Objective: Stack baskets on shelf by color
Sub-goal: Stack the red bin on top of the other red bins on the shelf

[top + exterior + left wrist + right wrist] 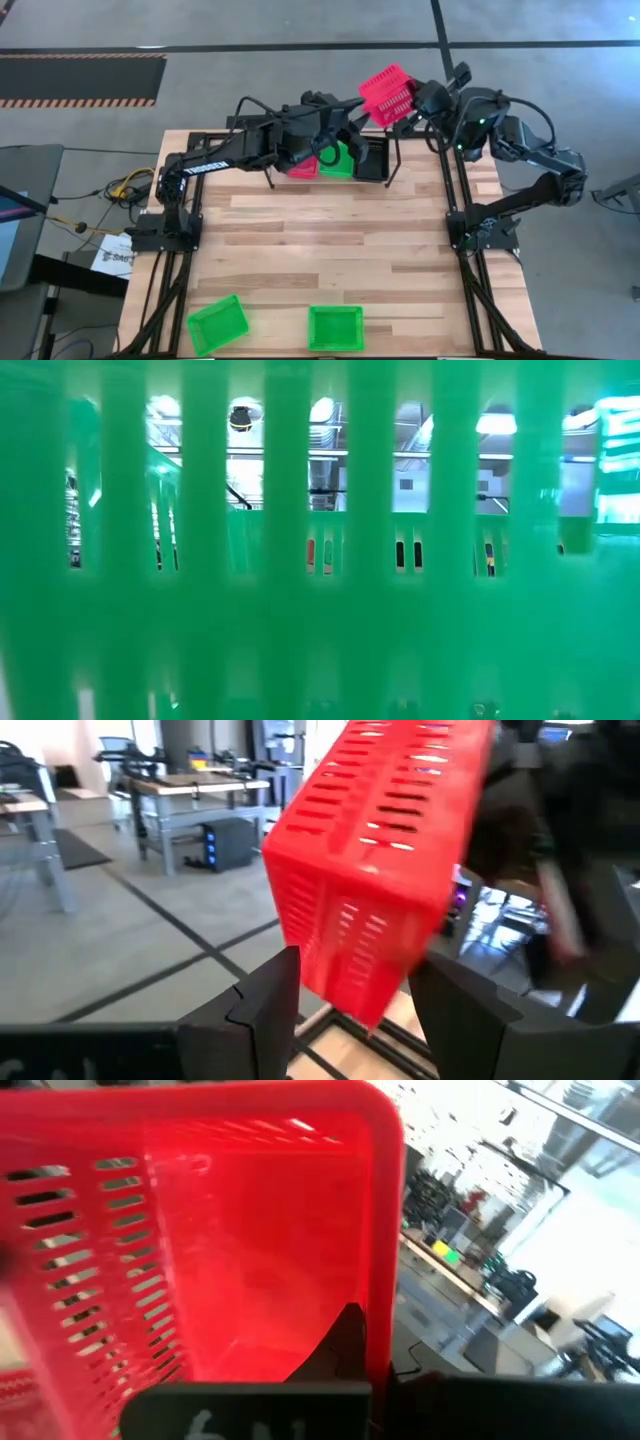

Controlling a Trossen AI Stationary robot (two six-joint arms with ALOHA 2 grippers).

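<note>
Grey concrete floor with dark lines surrounds my wood-plank surface (pixel 330 240) in the high view; my left end effector (pixel 352 122) reaches over the shelf (pixel 375 160) at the far edge, its fingers part open and holding nothing; my right end effector (pixel 412 103) sits just beyond the far right corner, clamped on the rim of a red-pink basket (pixel 386 94) that it holds tilted in the air above the shelf; on the shelf, partly hidden under my left arm, I see another red-pink basket (pixel 303 168) and beside it a green basket (pixel 340 163), with a dark one (pixel 372 160) next along; two more green baskets lie well apart from the shelf at the near edge, one askew near the left corner (pixel 218 324) and one squarer near the middle (pixel 335 327).

Low view: a green basket wall (pixel 320 610) stands right against the lens and fills nearly everything; through its slots I make out only bright ceiling lights and bits of the room.

Left wrist view: my two dark fingers (pixel 270 1005) stand apart with the red-pink basket (pixel 380 870) hanging tilted just beyond them, not touching; behind it are workbenches and the concrete floor.

Right wrist view: the red-pink basket (pixel 200 1240) fills most of the frame, its rim pinched at my finger (pixel 345 1345); desks and bright windows show past its edge.
</note>
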